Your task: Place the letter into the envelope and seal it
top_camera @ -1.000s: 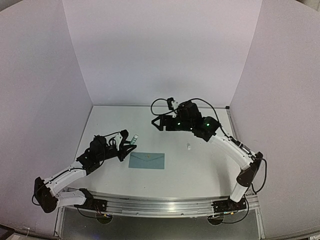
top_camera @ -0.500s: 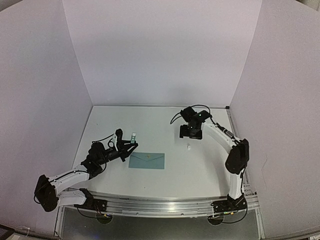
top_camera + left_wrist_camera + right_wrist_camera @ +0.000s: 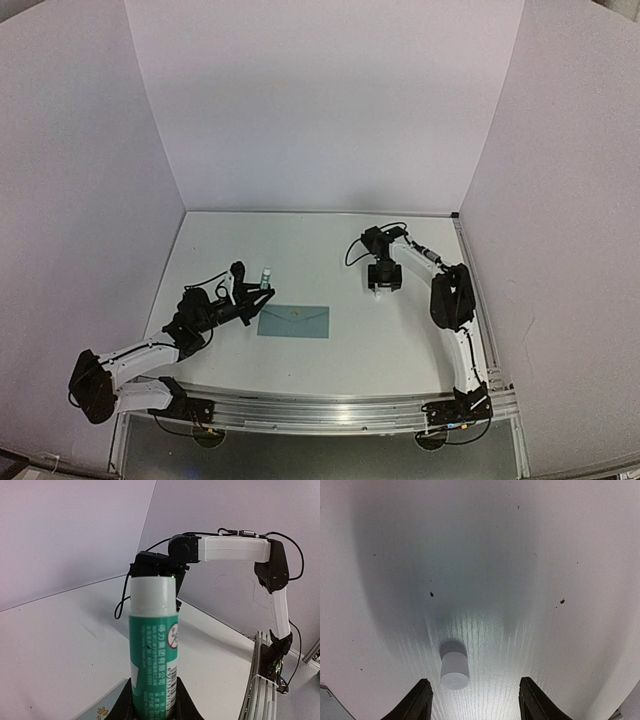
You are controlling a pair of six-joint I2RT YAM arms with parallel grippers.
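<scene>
A: Where is the envelope (image 3: 294, 321)?

B: Flat on the table (image 3: 330, 245), toward the near edge, left of the middle.

A: And the left jaws?

B: Closed on the lower end of a glue stick (image 3: 152, 650). It stands upright, near the envelope's far-left corner.

A: The right jaws?

B: Over to the right, well apart from the envelope, pointing straight down at the table. They stand part open and hold nothing. A small white cap (image 3: 454, 672) stands on the table between the fingers, nearer one of them and touching neither.
</scene>
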